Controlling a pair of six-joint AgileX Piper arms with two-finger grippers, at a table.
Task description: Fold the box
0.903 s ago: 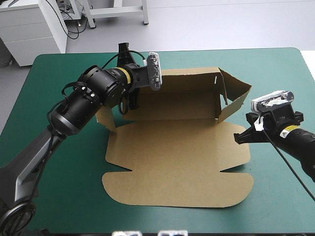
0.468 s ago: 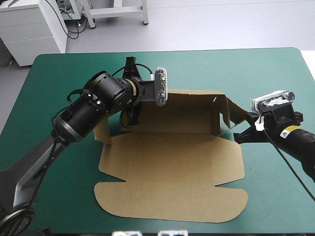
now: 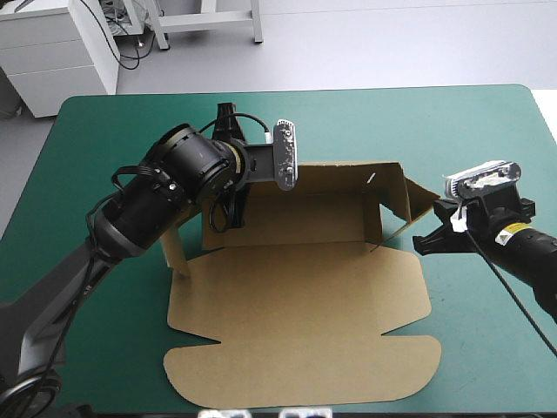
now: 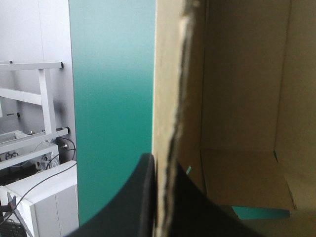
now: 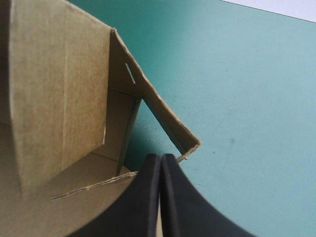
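High view showed the brown box (image 3: 296, 296) lying open on the teal-green table cover (image 3: 487, 131), a little toward the near edge of the table's middle. Most of the sheet lay flat. The rear wall (image 3: 331, 187) stood raised along the side farthest from the robot, and the rounded lid panel (image 3: 305, 370) lay flat toward the near edge. A right side flap (image 3: 407, 196) angled outward from the rear wall's right end, and a left side flap (image 3: 178, 248) stood up at the opposite end, partly hidden under the left arm. The left gripper (image 3: 228, 209) was at the left end of the rear wall, reaching down over its top edge. Left wrist view confirmed the hold: the left gripper (image 4: 160, 163) had its black fingers all but closed, one on each side of the board's raw edge, with the box (image 4: 237, 98) interior on one side and the table cover (image 4: 111, 98) on the other. The right gripper (image 3: 425, 241) was held up at the box's right edge, by the outer corner of the right side flap. In the right wrist view the right gripper (image 5: 160, 157) had its fingers drawn together into a narrow arch. A thin cut edge of the box (image 5: 59, 98) ran into the slit between them, so it appeared to be pinching the board there. The corner of the right side flap (image 5: 163, 118) stood just beside the fingertips. Bare table cover (image 5: 237, 89) lay beyond it.
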